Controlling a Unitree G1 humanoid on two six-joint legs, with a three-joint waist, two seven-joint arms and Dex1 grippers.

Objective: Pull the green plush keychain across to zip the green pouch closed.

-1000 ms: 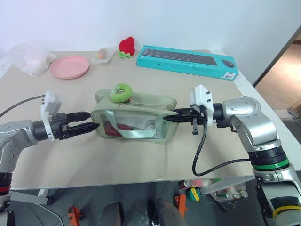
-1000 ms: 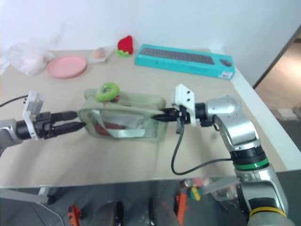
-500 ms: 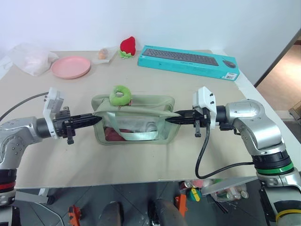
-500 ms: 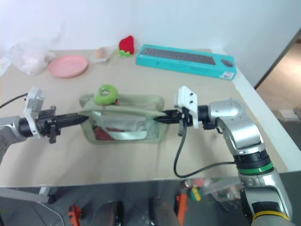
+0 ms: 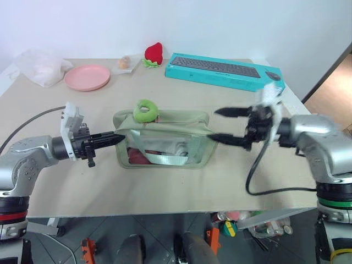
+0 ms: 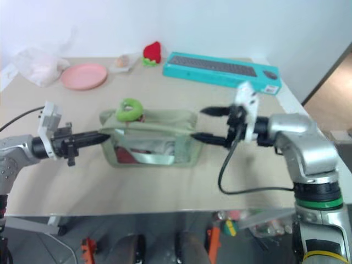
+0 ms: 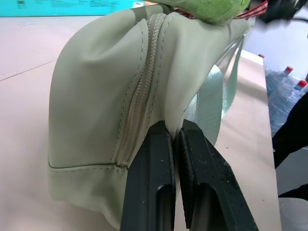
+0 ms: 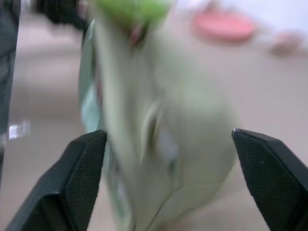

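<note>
A: Backdrop and surface?
B: White wall behind, beige worktop filling most of the head views.

A: Biggest thing on it?
B: Teal keyboard box at the far right, flat, its left end right beside the red strawberry plush. Next, the green pouch at mid worktop, standing on its long edge with the clear window facing the robot, strap across the window, red and white items inside.

A: Then?
B: Pink plate far left, crumpled white plastic bag just beside it at the corner. Red strawberry plush at the far edge between plate and box, a small packet next to it.

A: Keychain?
B: The green plush keychain sits on top of the pouch near its left end, a curled ring shape, at the zipper line.

A: Left gripper?
B: Level, pointing right, fingers pressed together, pinching the pouch's left end fabric right beside the zipper seam.

A: Right gripper?
B: Level, pointing left at the pouch's right end, fingers spread wide. The lower finger tip is at the pouch's right corner, the upper one is above the pouch top. It holds nothing. Motion-blurred, so I can't tell if the lower finger touches the fabric.
</note>
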